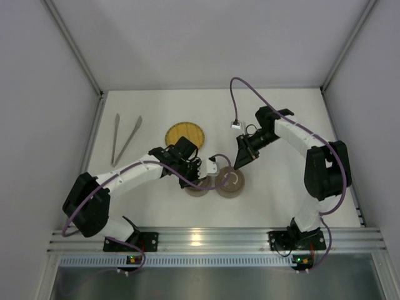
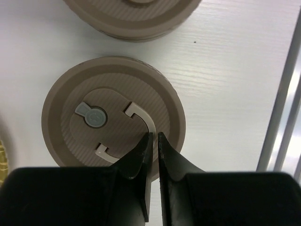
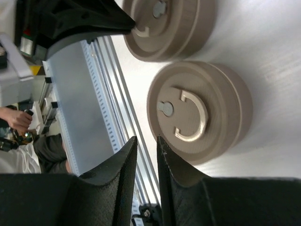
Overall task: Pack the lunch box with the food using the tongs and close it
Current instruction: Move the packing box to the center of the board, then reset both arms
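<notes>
The lunch box shows as two round tan containers with lids on, one on the left (image 1: 199, 185) and one on the right (image 1: 231, 181). My left gripper (image 2: 155, 135) sits over the left lid (image 2: 113, 94), jaws a narrow gap apart, with the white curved handle (image 2: 143, 117) running in at its tips. My right gripper (image 3: 146, 137) hangs open and empty just beside the right container (image 3: 197, 110). The silver tongs (image 1: 124, 139) lie alone at the far left. The food is hidden from view.
A round yellow woven plate (image 1: 184, 133) lies behind the containers. White walls close the table on three sides, and an aluminium rail (image 1: 212, 240) runs along the near edge. A purple cable (image 1: 232, 94) loops above the right arm.
</notes>
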